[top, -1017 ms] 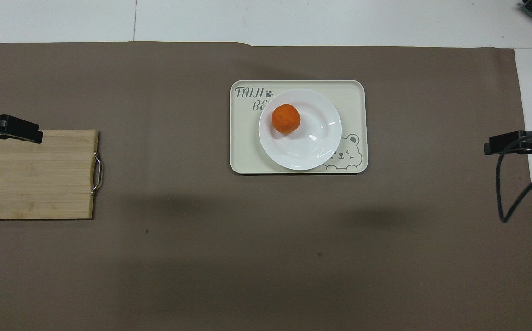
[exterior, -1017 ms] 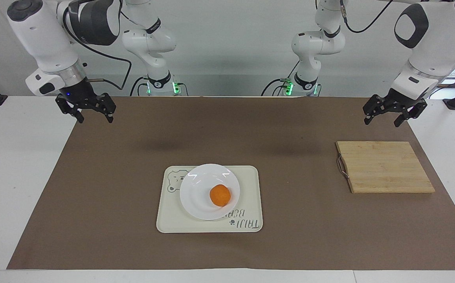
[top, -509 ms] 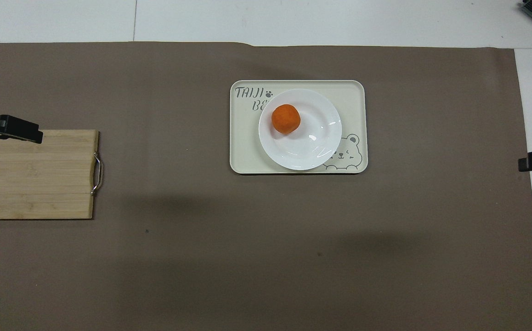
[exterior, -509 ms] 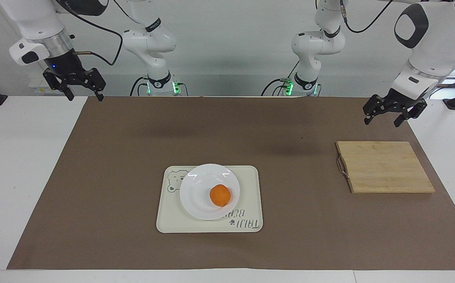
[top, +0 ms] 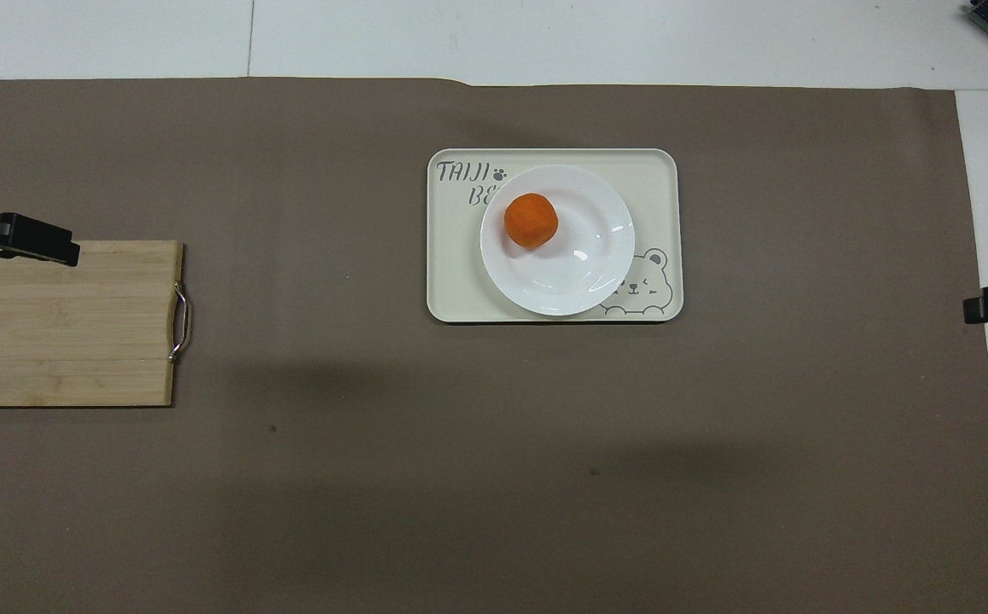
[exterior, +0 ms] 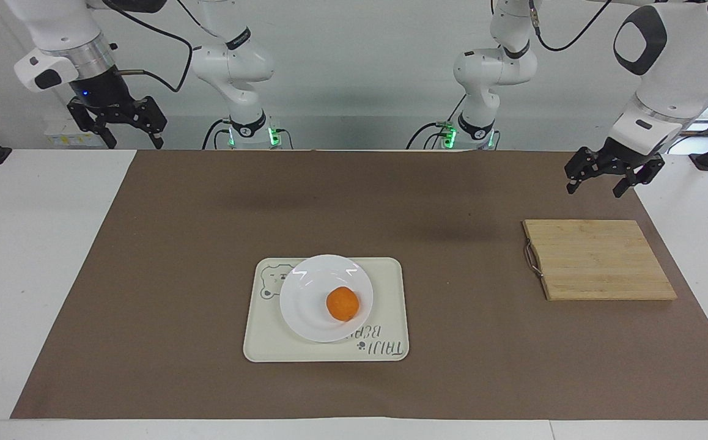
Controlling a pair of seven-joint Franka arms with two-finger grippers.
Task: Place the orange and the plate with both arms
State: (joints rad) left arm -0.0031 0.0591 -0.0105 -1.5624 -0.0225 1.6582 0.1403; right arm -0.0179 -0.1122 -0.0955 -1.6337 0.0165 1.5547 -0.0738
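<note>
The orange point(exterior: 342, 304) lies on the white plate point(exterior: 305, 293), and the plate rests on a cream tray with a bear print point(exterior: 390, 275) in the middle of the brown mat. In the overhead view the orange point(top: 531, 221) sits on the part of the plate point(top: 584, 264) toward the left arm's end. My left gripper point(exterior: 595, 185) is open and empty, raised over the mat's edge by the cutting board. My right gripper point(exterior: 134, 142) is open and empty, raised high over the table's corner at the right arm's end. Both are well apart from the plate.
A bamboo cutting board point(exterior: 598, 260) with a metal handle lies on the mat at the left arm's end. The brown mat point(exterior: 207, 214) covers most of the white table. The arm bases stand at the robots' edge.
My right gripper has risen and drawn back toward the robots' edge, then shifted slightly. The left gripper, the orange and the plate have not moved.
</note>
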